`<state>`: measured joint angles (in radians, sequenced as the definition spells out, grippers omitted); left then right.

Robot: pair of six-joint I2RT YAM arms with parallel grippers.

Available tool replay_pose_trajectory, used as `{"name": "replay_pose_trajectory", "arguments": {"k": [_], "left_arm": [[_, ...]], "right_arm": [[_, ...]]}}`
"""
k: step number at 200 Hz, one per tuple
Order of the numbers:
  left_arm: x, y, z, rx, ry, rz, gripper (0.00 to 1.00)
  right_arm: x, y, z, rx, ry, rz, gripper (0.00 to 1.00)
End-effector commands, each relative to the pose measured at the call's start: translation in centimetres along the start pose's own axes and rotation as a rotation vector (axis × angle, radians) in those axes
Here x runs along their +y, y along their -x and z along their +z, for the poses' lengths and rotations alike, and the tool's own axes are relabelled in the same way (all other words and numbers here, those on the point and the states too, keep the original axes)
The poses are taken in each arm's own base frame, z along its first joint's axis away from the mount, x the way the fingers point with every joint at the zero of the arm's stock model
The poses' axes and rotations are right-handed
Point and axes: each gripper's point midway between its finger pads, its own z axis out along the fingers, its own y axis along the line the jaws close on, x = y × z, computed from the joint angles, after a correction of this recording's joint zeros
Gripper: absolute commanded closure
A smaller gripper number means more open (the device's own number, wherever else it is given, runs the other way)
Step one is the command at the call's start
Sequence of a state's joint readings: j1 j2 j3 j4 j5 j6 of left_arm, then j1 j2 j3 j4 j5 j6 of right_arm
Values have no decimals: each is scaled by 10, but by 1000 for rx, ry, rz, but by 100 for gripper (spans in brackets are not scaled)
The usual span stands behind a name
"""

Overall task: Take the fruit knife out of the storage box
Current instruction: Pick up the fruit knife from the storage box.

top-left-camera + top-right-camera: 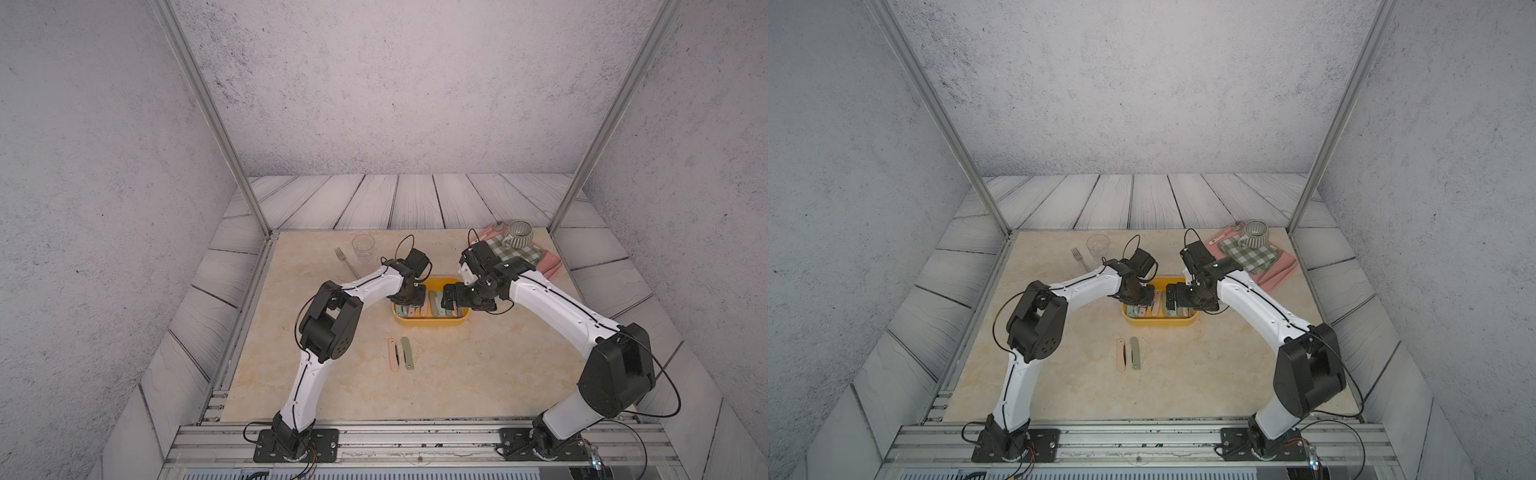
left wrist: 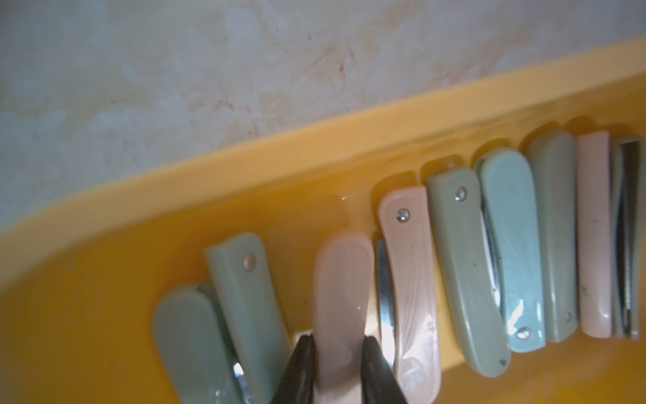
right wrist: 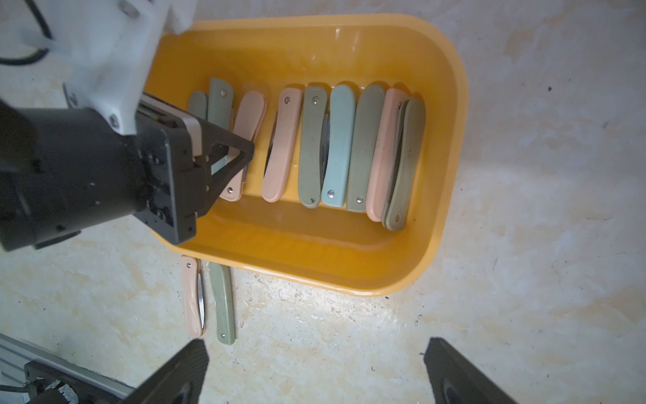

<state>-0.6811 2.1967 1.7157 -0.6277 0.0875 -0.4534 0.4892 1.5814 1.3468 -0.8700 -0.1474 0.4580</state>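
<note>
My left pincer [image 2: 338, 353] is clamped on a pink knife [image 2: 344, 280] inside the box [image 3: 451, 140]. My right pincer [image 3: 316, 353] stands apart nearby.

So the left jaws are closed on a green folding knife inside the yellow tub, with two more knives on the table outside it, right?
Not green: the left wrist view shows the left jaws closed on a pink plastic folding knife inside the shallow yellow plastic tub. A pink knife and a green knife do lie on the beige table outside it.
</note>
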Motion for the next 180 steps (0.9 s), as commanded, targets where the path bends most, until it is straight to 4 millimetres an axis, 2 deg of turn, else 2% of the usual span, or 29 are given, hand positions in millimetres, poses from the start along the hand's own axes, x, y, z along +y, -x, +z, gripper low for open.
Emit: {"name": "replay_pose_trajectory", "arguments": {"k": [1, 55, 112, 145, 180], "left_arm": [[-9, 7, -20, -34, -33, 0, 93], [-15, 17, -41, -75, -60, -5, 93], [-17, 25, -91, -141, -70, -2, 93], [-12, 14, -117, -149, -68, -18, 93], [1, -14, -133, -140, -58, -60, 93]], "right_arm": [[0, 3, -11, -29, 2, -14, 1], [-1, 7, -17, -49, -10, -22, 1], [4, 12, -27, -68, 7, -33, 1], [7, 11, -27, -61, 25, -32, 1], [10, 9, -26, -55, 43, -33, 1]]}}
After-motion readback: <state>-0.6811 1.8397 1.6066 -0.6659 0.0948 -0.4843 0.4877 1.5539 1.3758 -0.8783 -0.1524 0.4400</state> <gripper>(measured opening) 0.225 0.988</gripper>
